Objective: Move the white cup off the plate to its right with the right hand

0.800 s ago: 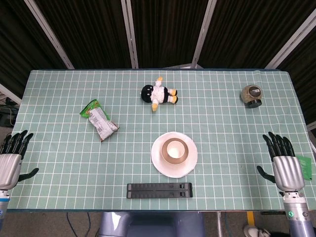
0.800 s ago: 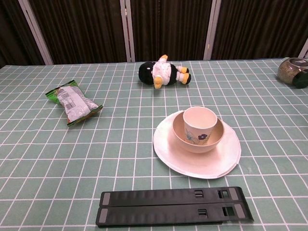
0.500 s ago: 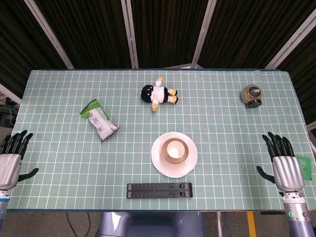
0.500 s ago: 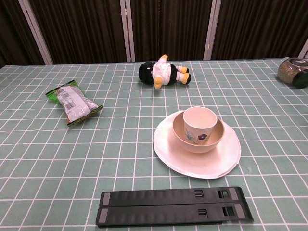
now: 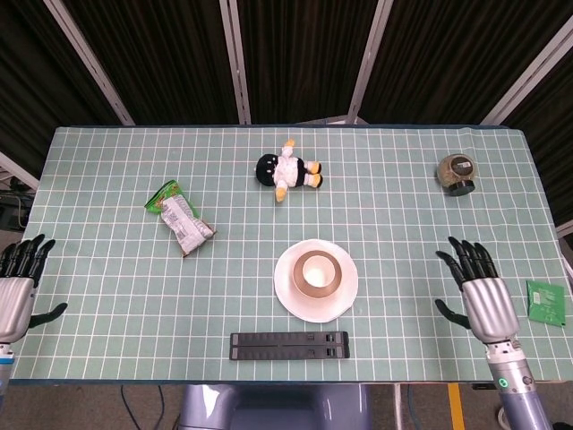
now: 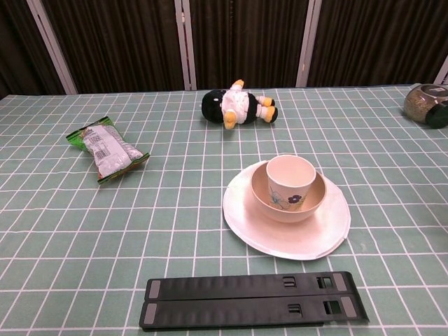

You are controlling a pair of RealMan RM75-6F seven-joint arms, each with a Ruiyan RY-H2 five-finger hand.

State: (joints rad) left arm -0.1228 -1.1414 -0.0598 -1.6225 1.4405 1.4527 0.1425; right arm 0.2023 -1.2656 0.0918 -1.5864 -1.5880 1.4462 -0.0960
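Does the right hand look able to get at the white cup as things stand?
Probably yes: the right hand is open, and only bare cloth lies between it and the white cup, which stands inside the bowl on the plate.

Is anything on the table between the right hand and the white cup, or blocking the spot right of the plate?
Nothing visible. Bare cloth lies between the right hand and the white cup, including right of the plate.

No print on the snack packet [image 6: 107,152] is legible.
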